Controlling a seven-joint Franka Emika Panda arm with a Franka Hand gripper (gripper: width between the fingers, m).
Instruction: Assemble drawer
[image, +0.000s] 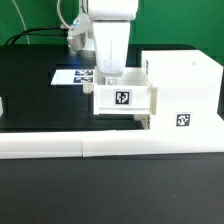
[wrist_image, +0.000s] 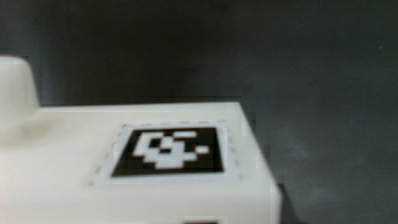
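A small white open-topped tray (image: 122, 98) with a black-and-white tag on its near wall hangs under my gripper (image: 108, 82), raised off the black table. It sits against the exterior view's left side of the tall white box housing (image: 185, 88), which also carries a tag. My fingers reach down into the tray and are shut on its wall, and their tips are hidden. In the wrist view a tagged face of the tray (wrist_image: 169, 150) fills the lower left of the frame, with a rounded knob (wrist_image: 15, 85) at one edge. A second tray is not clearly in view.
A long low white barrier wall (image: 90, 148) runs along the front of the black table. The marker board (image: 72, 75) lies flat to the left of the gripper in the exterior view. A white object (image: 3, 105) shows at the exterior view's left edge. Cables hang at the back.
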